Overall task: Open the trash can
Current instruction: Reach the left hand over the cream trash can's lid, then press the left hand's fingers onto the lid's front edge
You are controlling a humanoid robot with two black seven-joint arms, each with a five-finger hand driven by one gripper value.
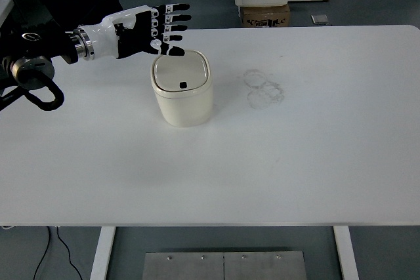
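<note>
The cream trash can (183,94) looks light, rigid and smooth; press its small dark lid button (183,84). The left hand (154,29) hovers at its far-left edge, fingers spread, empty.

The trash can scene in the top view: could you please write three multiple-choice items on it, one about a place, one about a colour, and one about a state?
1. Where does the left hand show?
A. Over the can's far left edge
B. At the table's near edge
C. Beside the clear cups

2. What colour is the trash can?
A. Red
B. Cream
C. Blue

3. How is the can's lid?
A. Lifted upright
C. Removed, lying on the table
B. Closed flat

Answers: 1 A, the spread fingers reach over the rim farthest from the camera, on its left. 2 B, its body and lid are pale cream on the white table. 3 B, the lid lies level within the rim.
</note>
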